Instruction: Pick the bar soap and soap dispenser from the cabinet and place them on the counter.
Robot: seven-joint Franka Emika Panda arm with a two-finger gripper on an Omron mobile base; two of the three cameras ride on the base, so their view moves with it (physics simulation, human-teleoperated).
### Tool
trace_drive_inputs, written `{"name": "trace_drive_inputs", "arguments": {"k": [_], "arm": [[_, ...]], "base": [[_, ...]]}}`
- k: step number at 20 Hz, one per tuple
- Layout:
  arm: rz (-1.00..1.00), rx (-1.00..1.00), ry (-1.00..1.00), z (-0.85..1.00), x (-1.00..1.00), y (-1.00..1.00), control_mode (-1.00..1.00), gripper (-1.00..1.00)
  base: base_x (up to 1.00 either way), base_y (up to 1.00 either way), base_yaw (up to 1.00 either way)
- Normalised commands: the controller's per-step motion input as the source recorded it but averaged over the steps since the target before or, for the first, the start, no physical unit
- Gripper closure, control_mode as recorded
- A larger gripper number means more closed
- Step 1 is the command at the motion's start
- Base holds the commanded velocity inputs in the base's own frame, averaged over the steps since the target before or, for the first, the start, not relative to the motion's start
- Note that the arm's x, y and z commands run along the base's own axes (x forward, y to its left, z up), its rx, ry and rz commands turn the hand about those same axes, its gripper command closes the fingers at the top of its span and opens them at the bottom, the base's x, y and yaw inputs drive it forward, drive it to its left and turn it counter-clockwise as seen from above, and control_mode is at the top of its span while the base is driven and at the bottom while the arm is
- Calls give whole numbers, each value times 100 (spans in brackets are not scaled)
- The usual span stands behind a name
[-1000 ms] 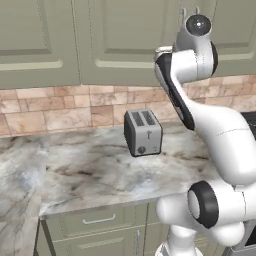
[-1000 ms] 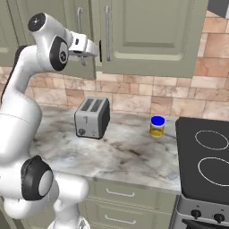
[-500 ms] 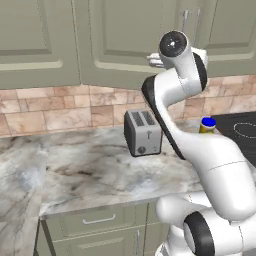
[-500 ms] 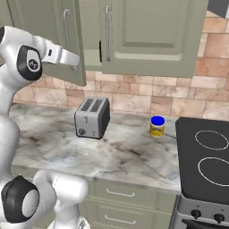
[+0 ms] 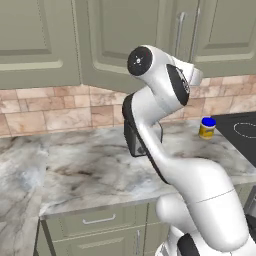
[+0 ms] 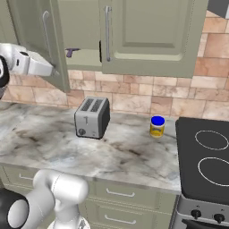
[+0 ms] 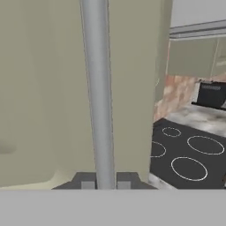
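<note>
Gripper (image 7: 106, 184) closed on the long vertical silver bar handle (image 7: 98, 88) of the olive-green upper wall cabinet's left door (image 6: 38, 40); hand view has the two dark fingertips (image 7: 88, 184) pinching the bar from either side at its lower end, flat door panel filling the space behind it.

Left to right, right base view: white forearm at far left, reaching to the door's lower edge; door swung out toward the camera, handle (image 6: 46, 33) on its face; a light olive opening into the cabinet (image 6: 82, 38) between this door and the shut right door, with a small purplish object (image 6: 71, 52) just visible inside, too small to identify. Bar soap and soap dispenser: cannot tell where from any view. Below, a silver two-slot toaster (image 6: 91, 117) on the grey-beige marbled stone counter (image 6: 53, 152), a small yellow jar with blue lid (image 6: 157, 126) well apart to its right, then a black cooktop (image 6: 208, 156).

Left base view: arm partly blocks the toaster; the open door is mostly visible; jar (image 5: 207, 127) shows right of it.

Versus half a second ago: door is pulled further open, the cabinet interior is newly exposed, and the arm has drawn back leftward in the right base view.
</note>
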Motion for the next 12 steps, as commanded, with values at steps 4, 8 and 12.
{"name": "trace_drive_inputs", "arguments": {"k": [4,8,12], "arm": [[-21,0,-2,0,-61,40,-100,100],[-17,0,0,0,-65,41,-100,100],[-15,0,0,0,-65,42,-100,100]], "base": [[0,0,0],[0,0,0],[0,0,0]]}}
